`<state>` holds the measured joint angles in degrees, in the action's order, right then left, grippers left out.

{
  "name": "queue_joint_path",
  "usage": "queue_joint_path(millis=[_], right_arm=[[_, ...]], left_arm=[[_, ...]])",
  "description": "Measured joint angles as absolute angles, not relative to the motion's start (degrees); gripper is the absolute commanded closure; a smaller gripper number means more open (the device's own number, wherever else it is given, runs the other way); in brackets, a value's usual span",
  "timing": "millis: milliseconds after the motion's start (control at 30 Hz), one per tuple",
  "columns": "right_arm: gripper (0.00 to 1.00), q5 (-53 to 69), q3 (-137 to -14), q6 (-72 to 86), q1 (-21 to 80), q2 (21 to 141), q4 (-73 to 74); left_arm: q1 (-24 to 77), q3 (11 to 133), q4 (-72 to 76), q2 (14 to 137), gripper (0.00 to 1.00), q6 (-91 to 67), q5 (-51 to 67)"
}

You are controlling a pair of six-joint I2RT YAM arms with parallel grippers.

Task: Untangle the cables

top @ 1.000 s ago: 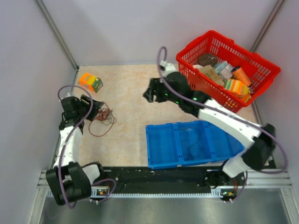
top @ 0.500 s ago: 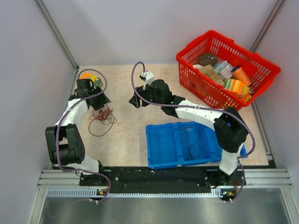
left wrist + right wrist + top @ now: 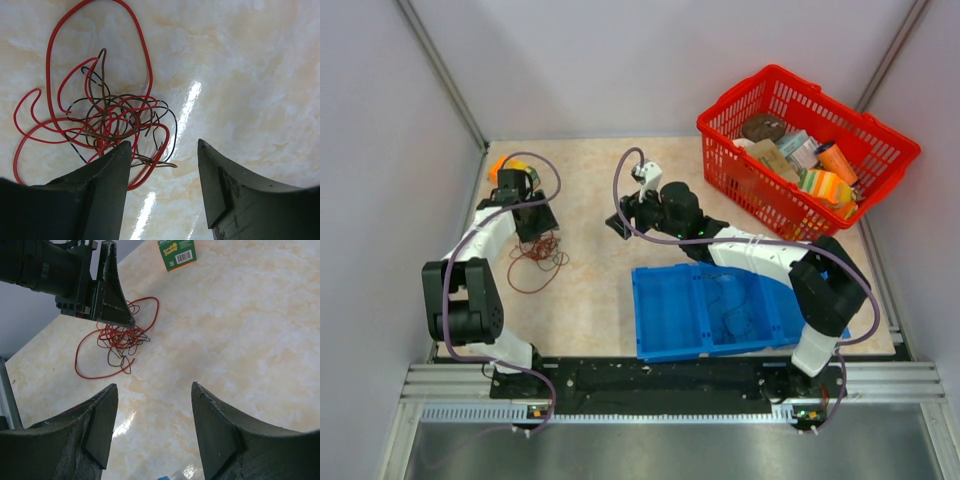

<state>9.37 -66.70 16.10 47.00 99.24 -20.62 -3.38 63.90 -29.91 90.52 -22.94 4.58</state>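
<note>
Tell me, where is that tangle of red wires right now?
In the top view the cables lie on the left side of the table, right by the left gripper and left of the blue tray.

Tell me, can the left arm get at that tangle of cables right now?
Probably yes. The left gripper hangs open close above the cables, which lie loose on the table with nothing in between, though the tangle sits off towards one finger.
</note>
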Motion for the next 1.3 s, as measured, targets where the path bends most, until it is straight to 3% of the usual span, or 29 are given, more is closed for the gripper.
queue_joint_path(millis=[133,267,533,867,1100,1167,1300], right_arm=[[0.40,9.4,-66.4,15.4,47.0,99.2,-20.8],[0.40,9.4,-66.4,14.9,46.8,99.2,-21.0],[0.40,9.3,-66.4,14.5,46.7,99.3,-21.0],[0.41,9.3,-66.4,14.5,46.1,99.3,-21.5],[0.41,9.6,-66.4,14.6,46.0,99.3,-21.5],[0.41,9.7,-66.4,14.6,46.0,99.3,-21.5],[0.41,9.8,-66.4,14.6,46.0,99.3,-21.5]], left_arm=[[-3.2,63.9,-30.7,90.6,0.51,-22.8,3.6],[-3.2,63.2,-30.9,91.4,0.71,-23.4,3.6],[-3.1,61.8,-31.4,91.4,0.72,-23.6,3.6],[-2.6,61.7,-31.5,91.4,0.66,-23.6,4.2],[-2.5,61.7,-31.5,91.4,0.84,-23.4,6.1],[-2.5,61.7,-31.5,91.5,1.00,-23.3,6.9],[-2.4,61.7,-31.3,92.3,1.00,-23.1,8.3]])
